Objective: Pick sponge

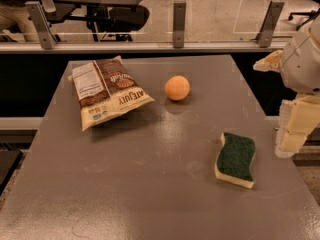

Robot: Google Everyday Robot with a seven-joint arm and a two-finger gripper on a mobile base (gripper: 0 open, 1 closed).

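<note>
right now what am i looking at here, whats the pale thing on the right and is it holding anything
This is a one-armed mobile robot. A single camera looks down on a grey table; where it is mounted is not known. On the table lie a snack bag, an orange ball and a green-topped yellow sponge, the thing to pick. The pale shape at the right edge is the gripper, beside the table, right of the sponge and apart from it. Nothing shows in it.
</note>
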